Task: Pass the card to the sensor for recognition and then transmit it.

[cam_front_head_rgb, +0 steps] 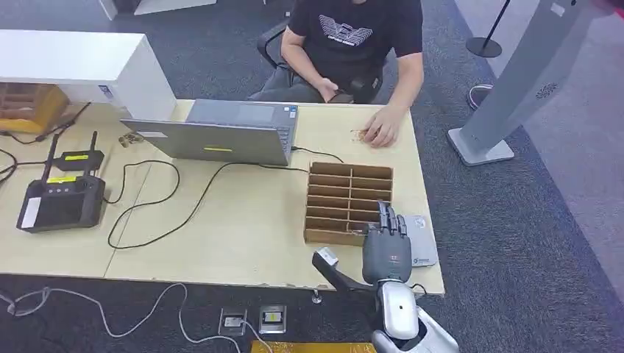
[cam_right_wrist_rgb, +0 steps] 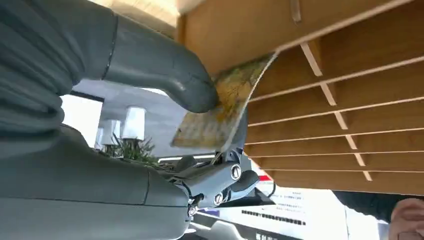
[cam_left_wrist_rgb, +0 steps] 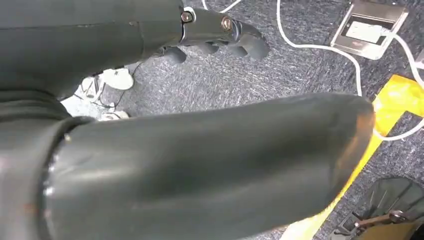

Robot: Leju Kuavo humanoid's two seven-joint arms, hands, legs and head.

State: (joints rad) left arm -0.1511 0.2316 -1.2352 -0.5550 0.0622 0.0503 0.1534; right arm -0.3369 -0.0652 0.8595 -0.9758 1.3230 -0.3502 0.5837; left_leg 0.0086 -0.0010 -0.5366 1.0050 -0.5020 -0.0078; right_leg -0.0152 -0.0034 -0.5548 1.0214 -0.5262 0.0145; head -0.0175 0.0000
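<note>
Wooden rack (cam_front_head_rgb: 346, 202) beside right hand (cam_front_head_rgb: 386, 246), pinching card (cam_right_wrist_rgb: 220, 112); left hand (cam_left_wrist_rgb: 220, 35) open, holding nothing. Sensor pass, handover pending.

A slotted wooden card rack (cam_front_head_rgb: 349, 202) is set on the pale wooden table (cam_front_head_rgb: 243, 228), with an open grey laptop (cam_front_head_rgb: 221, 136) behind it to the left and a black handheld controller (cam_front_head_rgb: 60, 202) placed far left.

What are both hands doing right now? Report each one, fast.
Left hand: hanging over the floor, fingers open, holding nothing.
Right hand: pinching a card by the wooden slotted box, thumb pressed on it.
</note>
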